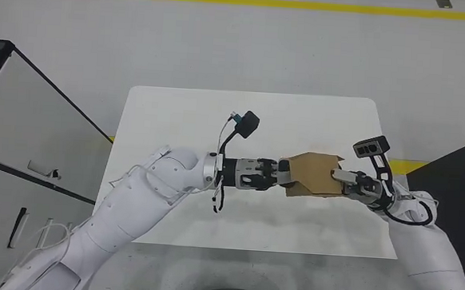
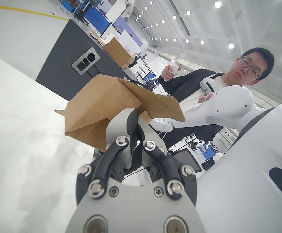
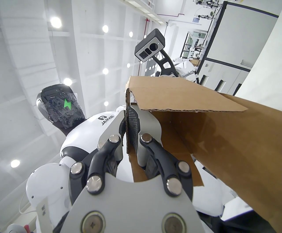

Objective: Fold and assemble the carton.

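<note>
The white counter (image 1: 178, 118) is taking up the middle of the top view, running from left of centre to the right side of the frame. A grey cabinet (image 1: 33, 125) with a dark frame is standing just off the counter's left edge, at the left of the frame. The brown cardboard carton (image 1: 315, 176) is sitting over the counter right of centre and a little below the middle, stretched between the two arms. It is partly opened, with one flap sticking out loose. Whether its underside is touching the counter is not clear. The left gripper (image 1: 281, 174) is sitting at the carton's left edge. In the left wrist view its fingers (image 2: 119, 125) are pressing together on a cardboard flap near the centre of the frame. The right gripper (image 1: 341, 180) is sitting at the carton's right edge. In the right wrist view its fingers (image 3: 147, 125) are clamping a thin cardboard wall between them, just left of centre, with the carton's open inside spreading towards the right of the frame
</note>
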